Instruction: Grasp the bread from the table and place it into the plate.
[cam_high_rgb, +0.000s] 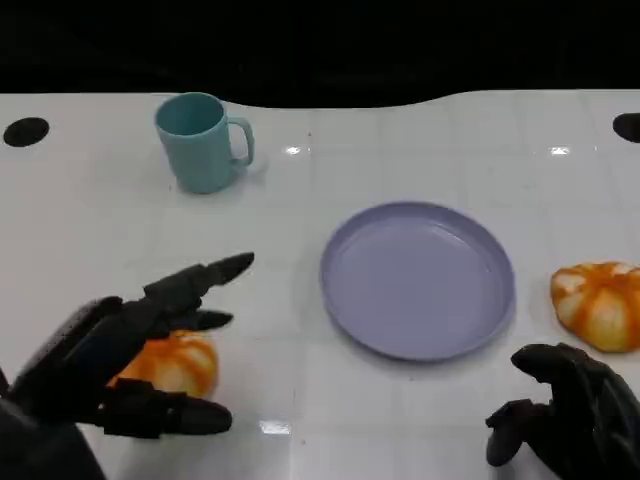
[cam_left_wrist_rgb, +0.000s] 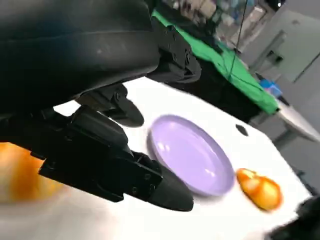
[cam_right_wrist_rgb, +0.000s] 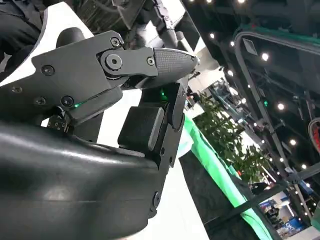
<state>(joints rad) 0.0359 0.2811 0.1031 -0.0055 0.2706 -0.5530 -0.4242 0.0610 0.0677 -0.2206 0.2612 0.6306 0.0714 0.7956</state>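
Down at the near left, the left hand hangs over an orange bread roll that sits on the white counter. Its fingers are spread apart, some above the roll and some in front of it, and I cannot tell if they touch it. At the near right, the right hand is low over the counter with its fingers curled in and nothing in them. Just past that hand sits a second orange bread roll, at the right edge of the counter. The purple plate lies flat in the middle, between the two rolls, with nothing on it. Farther back on the left stands a light blue mug, upright, with its handle pointing to the right.
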